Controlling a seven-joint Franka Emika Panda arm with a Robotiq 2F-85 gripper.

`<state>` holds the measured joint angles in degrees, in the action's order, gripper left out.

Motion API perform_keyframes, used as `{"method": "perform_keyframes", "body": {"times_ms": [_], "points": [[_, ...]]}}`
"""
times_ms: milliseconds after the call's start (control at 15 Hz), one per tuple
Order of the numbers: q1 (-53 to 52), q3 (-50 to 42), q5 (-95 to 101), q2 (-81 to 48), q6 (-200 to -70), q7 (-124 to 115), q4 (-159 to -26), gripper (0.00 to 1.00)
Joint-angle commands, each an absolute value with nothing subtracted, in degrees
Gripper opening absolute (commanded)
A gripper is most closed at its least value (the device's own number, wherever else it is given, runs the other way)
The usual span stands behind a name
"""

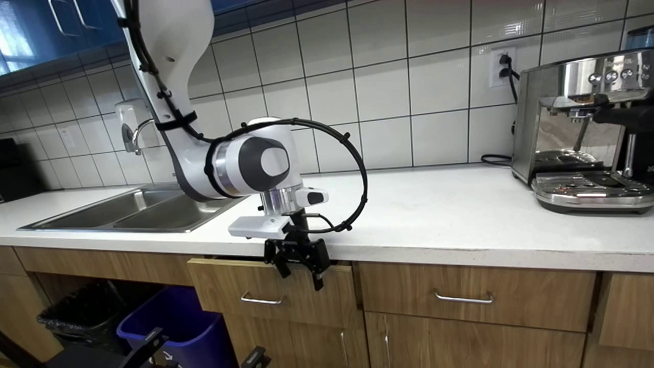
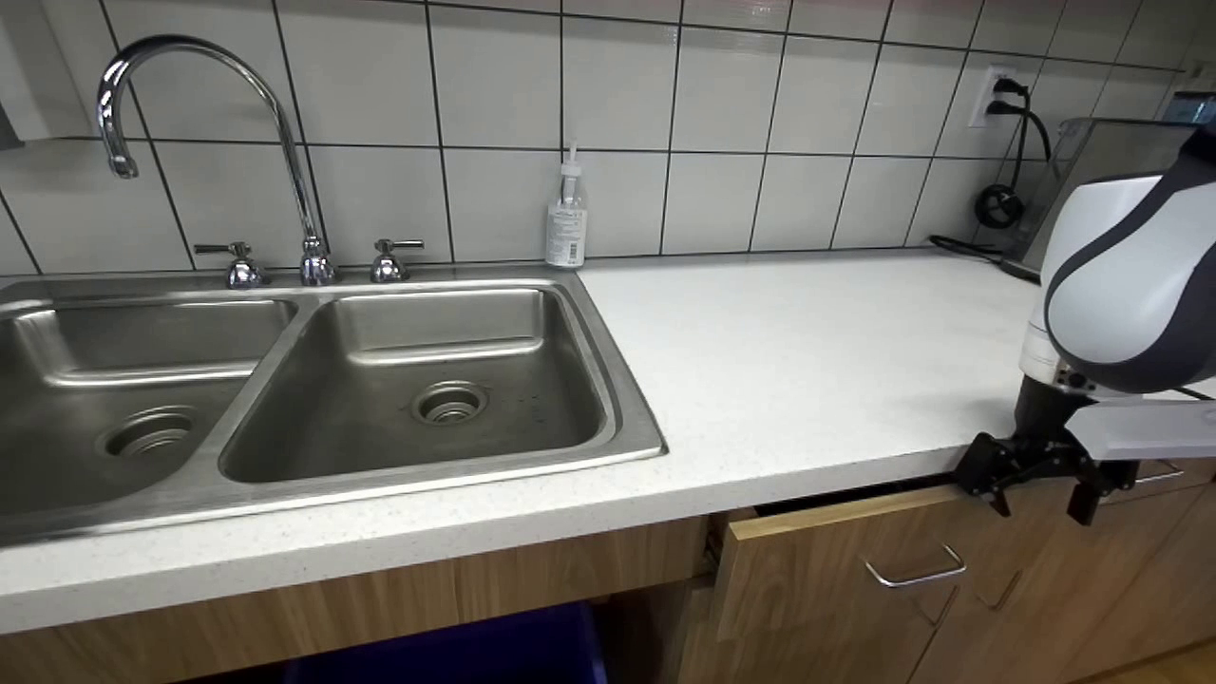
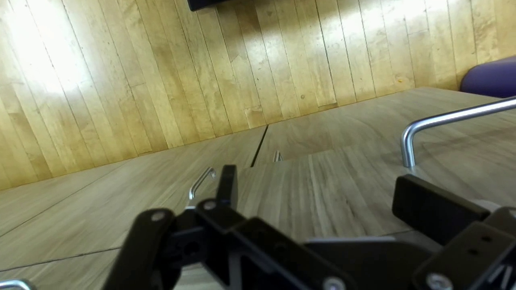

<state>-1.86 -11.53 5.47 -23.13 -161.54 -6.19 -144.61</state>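
My gripper (image 1: pixel 301 277) hangs pointing down in front of a wooden drawer front (image 1: pixel 219 291), just past the counter edge. The drawer is pulled out a little, and its top edge shows in both exterior views. The gripper also shows at the right in an exterior view (image 2: pixel 1040 510). In the wrist view the two black fingers (image 3: pixel 316 187) are spread apart with nothing between them. The drawer's silver handle (image 1: pixel 261 300) is to one side of the fingers. In the wrist view the handle (image 3: pixel 455 119) appears beyond the right finger, apart from it. I cannot tell whether the fingers touch the drawer front (image 3: pixel 306 193).
A white counter (image 1: pixel 434 214) overhangs the drawers. A double steel sink (image 2: pixel 627 418) with a tall faucet (image 2: pixel 285 123) and a bottle (image 2: pixel 567 223) is on it. A coffee machine (image 1: pixel 572 76) stands on the counter. A blue bin (image 1: pixel 179 317) and a black-lined bin (image 1: pixel 76 317) stand below.
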Motion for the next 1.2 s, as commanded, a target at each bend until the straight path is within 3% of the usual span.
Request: {"method": "perform_keyframes", "body": {"times_ms": [0,733,1133], "points": [[-0.5,-10.1,3.6,-25.1,-164.4,-7.3,-141.7,1.0],[-0.7,-10.3,0.0,-25.9,-171.5,-8.5,-142.5,1.0],[-0.1,-9.4,0.1,-23.2,-168.3,-6.3,-144.7,1.0]]}}
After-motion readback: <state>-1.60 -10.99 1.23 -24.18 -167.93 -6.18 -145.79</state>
